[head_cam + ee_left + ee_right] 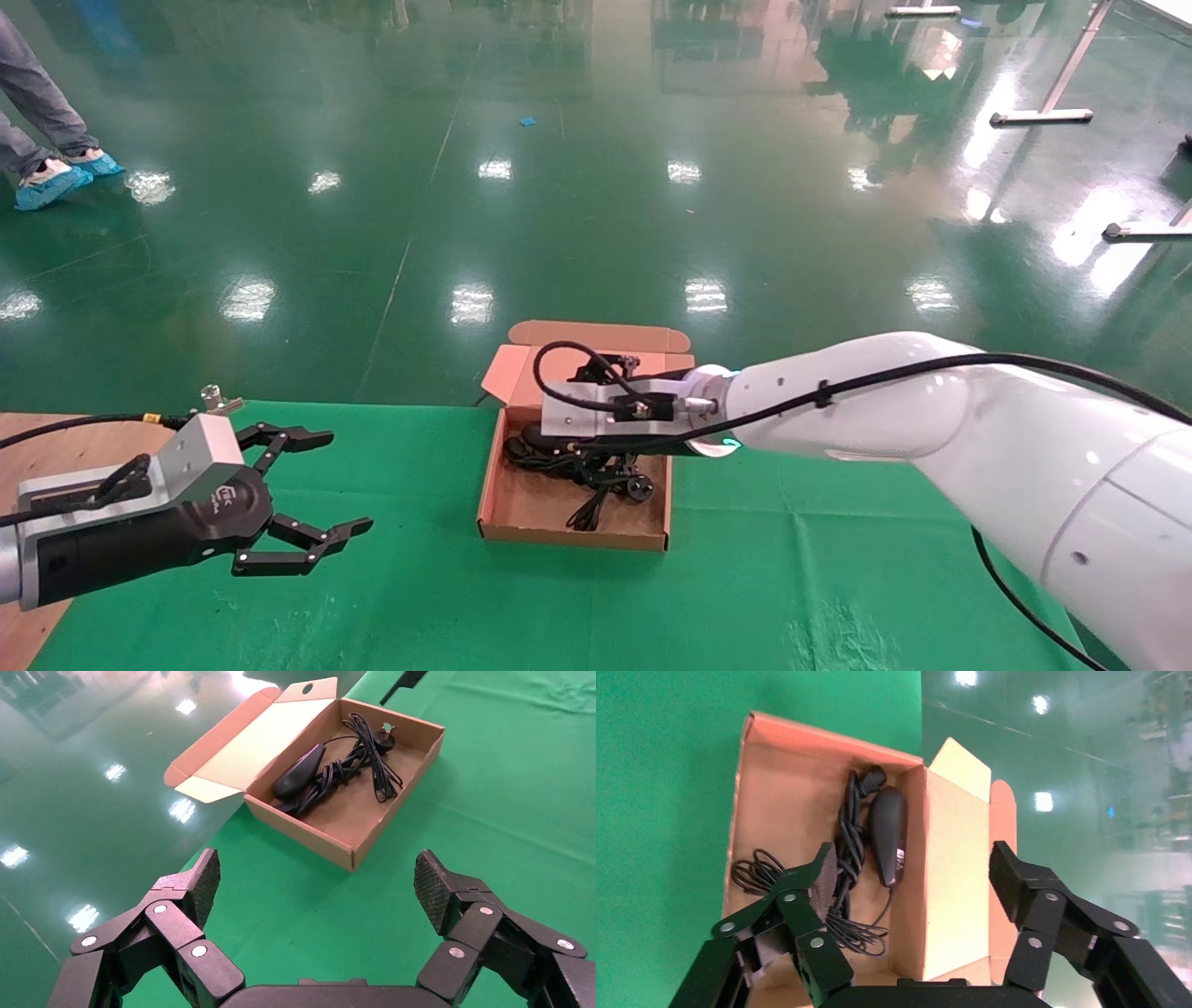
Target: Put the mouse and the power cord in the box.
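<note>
We see a glossy green floor [596,186] beyond a counter [419,578] covered in matte green cloth, with bare wood showing at the counter's left edge. The white, smooth-shelled right arm [931,419] reaches across from the right and ends over the box [573,536], a shallow rectangular tray of brown corrugated cardboard that sits at the far edge of the counter. Its hinged lid [253,741] lies folded back over the floor side, paler on its inner face, with a small round hole near the tuck tab.

The right gripper [912,874] hovers above the box; its black, linked jaws are spread wide, one ribbed pad over the box interior and the other over the folded-back lid, holding nothing. The left gripper [312,485] hangs over the left part of the counter, well apart from the box, its jaws likewise spread and empty. We note white lettering on its round black body, too small to read.

Inside the box, the power cord [351,766] lies as a loose bundle of thick black cable ending in a chunky plug. The mouse [888,836], a smooth black oval, rests beside the bundle along the lid-side wall, touching it. A small white label on the mouse cannot be read.
</note>
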Controlling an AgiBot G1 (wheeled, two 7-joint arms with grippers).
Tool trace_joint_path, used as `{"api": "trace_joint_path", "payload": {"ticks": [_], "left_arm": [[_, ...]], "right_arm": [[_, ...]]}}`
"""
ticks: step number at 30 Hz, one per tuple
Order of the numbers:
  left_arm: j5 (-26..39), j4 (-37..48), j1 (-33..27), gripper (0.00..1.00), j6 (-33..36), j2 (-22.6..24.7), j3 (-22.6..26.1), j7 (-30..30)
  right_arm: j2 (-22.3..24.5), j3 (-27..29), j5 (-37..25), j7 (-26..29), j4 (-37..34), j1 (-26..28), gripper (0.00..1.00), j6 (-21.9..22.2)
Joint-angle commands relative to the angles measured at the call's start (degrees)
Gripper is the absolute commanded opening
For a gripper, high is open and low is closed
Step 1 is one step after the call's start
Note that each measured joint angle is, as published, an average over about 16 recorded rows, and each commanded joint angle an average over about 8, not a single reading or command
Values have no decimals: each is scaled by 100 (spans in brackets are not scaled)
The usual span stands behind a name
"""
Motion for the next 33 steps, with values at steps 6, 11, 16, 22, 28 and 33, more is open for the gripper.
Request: {"api": "trace_joint_path", "payload": {"ticks": [6,11,16,22,28,33], "left_arm": [[-32,-423,146,100,151,-58,-282,-323],[-63,-813,281,100,290,-111,-543,-623],[-94,-1207,418,100,431,-164,-806,-925],[-132,-1676,580,100,599,-227,-1119,-1285],[-169,-2145,742,100,767,-290,-1433,-1644],[-200,-2535,877,100,907,-342,-1694,-1944]], "right_arm": [[418,654,296,139,372,-361,100,-497],[780,1222,552,260,696,-675,100,-928],[1146,1796,811,382,1022,-991,100,-1364],[1581,2478,1119,528,1410,-1368,100,-1883],[2017,3161,1427,673,1799,-1744,100,-2402],[2380,3730,1683,794,2122,-2058,100,-2834]]}}
